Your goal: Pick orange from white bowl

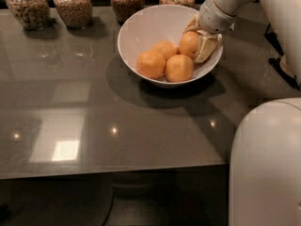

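Gripping the orange (188,42), the gripper (194,45) is sitting inside the right side of the white bowl (124,44), fingers pressing the fruit from both sides. Bowl is resting near the tabletop's (94,119) far edge, three paler fruits (151,63) lying beside the orange.

The hand (194,42) clasps the orange (188,46) among 3 paler fruits (151,64) in the white bowl (141,27).
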You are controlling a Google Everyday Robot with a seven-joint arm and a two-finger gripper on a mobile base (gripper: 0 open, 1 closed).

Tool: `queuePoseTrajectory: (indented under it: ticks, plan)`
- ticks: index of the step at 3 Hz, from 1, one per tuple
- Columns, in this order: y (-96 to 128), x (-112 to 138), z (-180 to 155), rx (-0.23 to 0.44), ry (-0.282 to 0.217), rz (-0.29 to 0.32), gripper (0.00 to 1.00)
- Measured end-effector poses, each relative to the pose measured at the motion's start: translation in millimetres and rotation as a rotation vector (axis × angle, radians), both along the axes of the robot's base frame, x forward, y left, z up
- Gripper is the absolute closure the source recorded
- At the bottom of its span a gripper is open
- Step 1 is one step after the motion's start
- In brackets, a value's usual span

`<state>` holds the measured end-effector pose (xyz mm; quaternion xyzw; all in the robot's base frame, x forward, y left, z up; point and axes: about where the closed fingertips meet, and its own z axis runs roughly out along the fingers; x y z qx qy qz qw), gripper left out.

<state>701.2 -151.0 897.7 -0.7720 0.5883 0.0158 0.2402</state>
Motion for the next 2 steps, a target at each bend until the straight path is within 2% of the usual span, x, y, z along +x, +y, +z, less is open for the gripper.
queuePoseTrajectory:
  ticks: [1,2]
  plan:
    - [0.5,-4.8,22.4,0.039,-0.028,-0.014,1.00]
    - [-2.4,-14.9,47.8,0.114,-0.047,-0.037,1.00]
